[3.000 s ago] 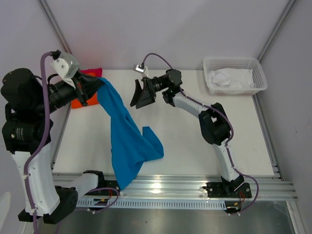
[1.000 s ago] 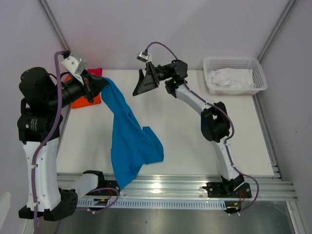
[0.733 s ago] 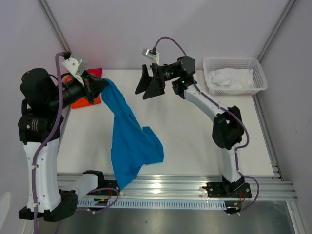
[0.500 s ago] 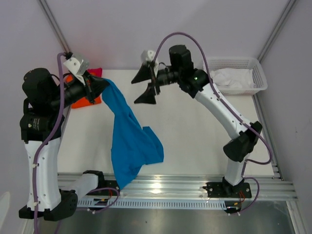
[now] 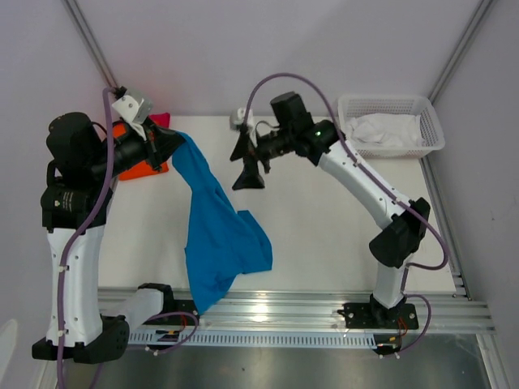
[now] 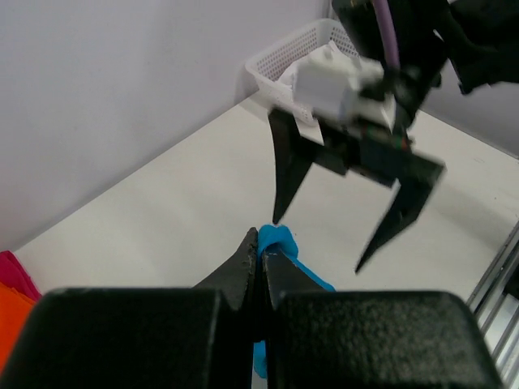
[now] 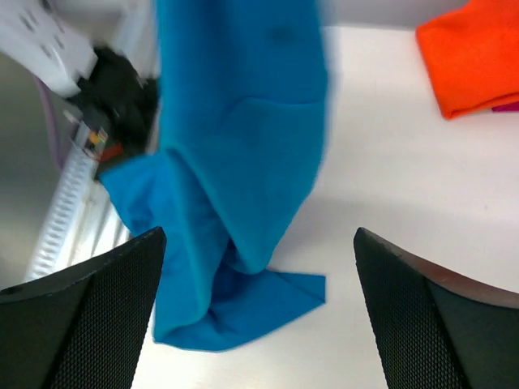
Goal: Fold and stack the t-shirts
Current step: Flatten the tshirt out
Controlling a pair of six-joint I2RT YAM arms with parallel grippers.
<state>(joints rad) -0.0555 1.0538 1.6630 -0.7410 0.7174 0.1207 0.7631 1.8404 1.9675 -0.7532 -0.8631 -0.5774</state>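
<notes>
My left gripper (image 5: pixel 168 139) is shut on one end of the bright blue t-shirt (image 5: pixel 212 235) and holds it up at the table's back left. The shirt hangs down, bunches on the table and drapes over the front edge. In the left wrist view the jaws (image 6: pixel 261 253) pinch a fold of blue cloth (image 6: pixel 281 241). My right gripper (image 5: pixel 248 164) is open and empty, up in the air just right of the hanging shirt. Its wrist view (image 7: pixel 259 233) looks down on the blue shirt (image 7: pixel 235 121). The orange t-shirt (image 5: pixel 151 168) lies folded at the back left, with the pinkish-red t-shirt (image 5: pixel 160 120) behind it.
A white lattice basket (image 5: pixel 431 121) with white cloth in it stands at the back right. The metal rail (image 5: pixel 324 308) runs along the table's front edge. The orange shirt (image 7: pixel 474 49) lies at the top right of the right wrist view.
The right arm has lifted and swung, and its open gripper now points nearly level toward the hanging shirt. The left gripper has shifted slightly, still holding the blue shirt.
</notes>
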